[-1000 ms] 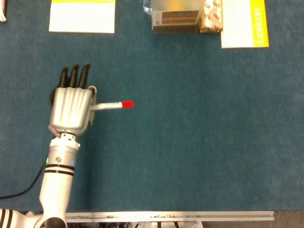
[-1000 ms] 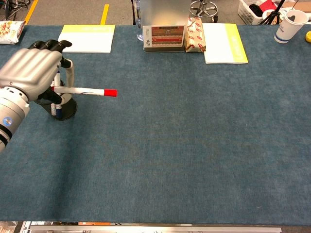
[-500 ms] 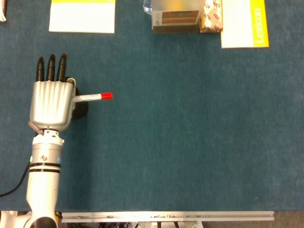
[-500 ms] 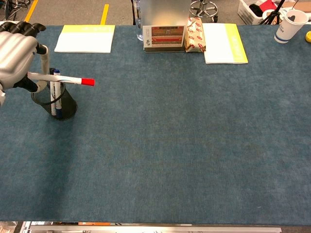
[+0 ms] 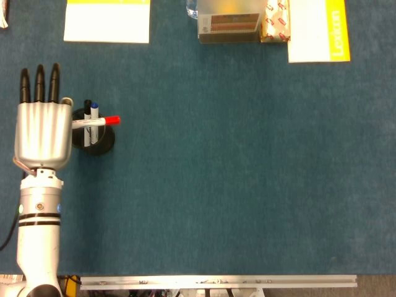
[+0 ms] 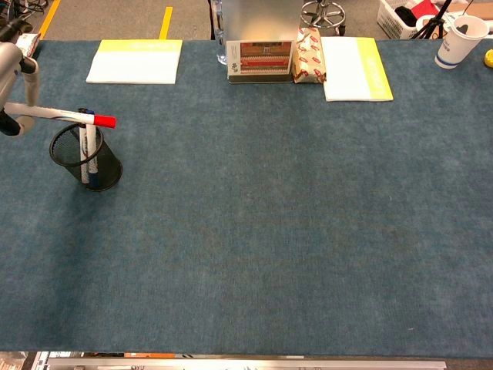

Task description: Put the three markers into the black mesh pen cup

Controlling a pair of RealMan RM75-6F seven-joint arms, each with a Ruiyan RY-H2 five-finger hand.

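Note:
My left hand (image 5: 42,133) hovers at the table's left side, just left of the black mesh pen cup (image 5: 94,137). It pinches a white marker with a red cap (image 5: 98,121), held level with the red cap pointing right, across the cup's mouth. In the chest view only the hand's edge (image 6: 14,92) shows at the left border, with the red-capped marker (image 6: 73,117) lying just above the cup (image 6: 86,158). Two markers (image 6: 87,150), one blue-capped and one black-capped, stand upright inside the cup. My right hand is not visible in either view.
A yellow-and-white pad (image 5: 107,20) lies at the back left. A box (image 5: 228,23), a snack packet (image 5: 276,21) and a yellow-edged book (image 5: 318,30) line the back edge. A paper cup (image 6: 457,41) stands at the far right.
My left hand has carried the red-capped marker leftward, uncovering the cup; the marker's tip now sits over the cup's mouth.

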